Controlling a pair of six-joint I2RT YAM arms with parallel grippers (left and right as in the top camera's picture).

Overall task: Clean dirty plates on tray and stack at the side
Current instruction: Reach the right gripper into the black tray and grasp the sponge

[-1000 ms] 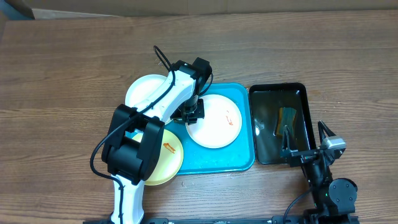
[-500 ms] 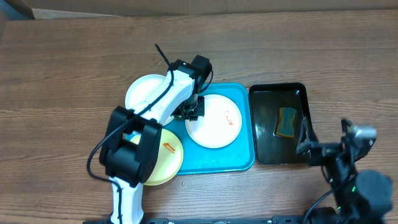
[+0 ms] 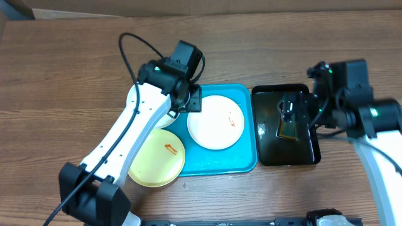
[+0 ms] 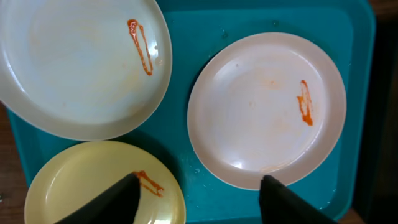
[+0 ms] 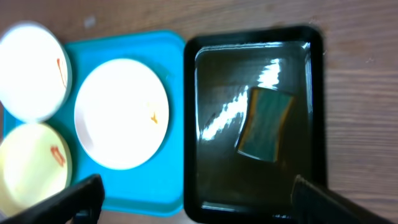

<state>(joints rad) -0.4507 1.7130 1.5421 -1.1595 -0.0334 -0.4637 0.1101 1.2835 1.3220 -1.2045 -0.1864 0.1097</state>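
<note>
Just below the left gripper [image 4: 199, 180], whose jaws stand wide with nothing between them, lies the turquoise tray [image 4: 180, 37]. One finger hangs over the pale yellow plate [image 4: 93, 186], the other over the near edge of a white plate [image 4: 267, 109] that sits fully on the tray. Farther ahead, beside that plate and apart from it, a second white plate [image 4: 74, 68] rests at the tray's side. Each plate carries a red-orange smear. The right gripper [image 5: 198, 180] is likewise spread wide and empty. Ahead of it, within the black tray [image 5: 190, 124], lies a sponge [image 5: 264, 124], untouched. Beyond both trays runs the wooden table [image 5: 354, 18].
</note>
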